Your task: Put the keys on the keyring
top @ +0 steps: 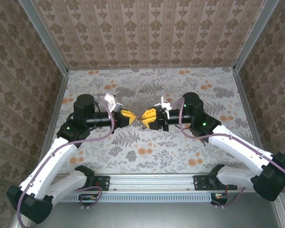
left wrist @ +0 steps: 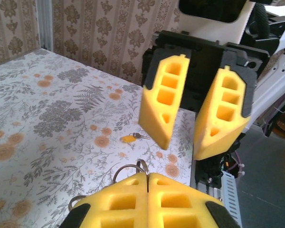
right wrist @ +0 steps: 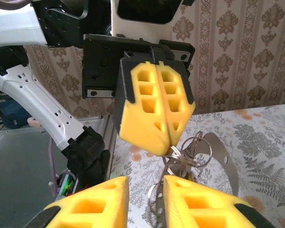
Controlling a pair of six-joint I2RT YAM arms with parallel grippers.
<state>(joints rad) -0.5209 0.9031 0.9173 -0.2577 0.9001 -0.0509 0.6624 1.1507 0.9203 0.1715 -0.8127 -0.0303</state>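
Left hand (right wrist: 165, 145) pressed together mid-bench, pinching the keyring (right wrist: 190, 153) of thin silver wire rings at its tips. Right hand (left wrist: 183, 148) faces it close, yellow fingers spread. One tiny key (left wrist: 133, 138), orange plastic head, lies loose on the floral bench (left wrist: 47, 118) below them.

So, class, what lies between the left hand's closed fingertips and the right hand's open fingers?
The keyring: its metal loops, pinched in the left hand, hang just above the gap of the right hand. The right wrist view shows this best.
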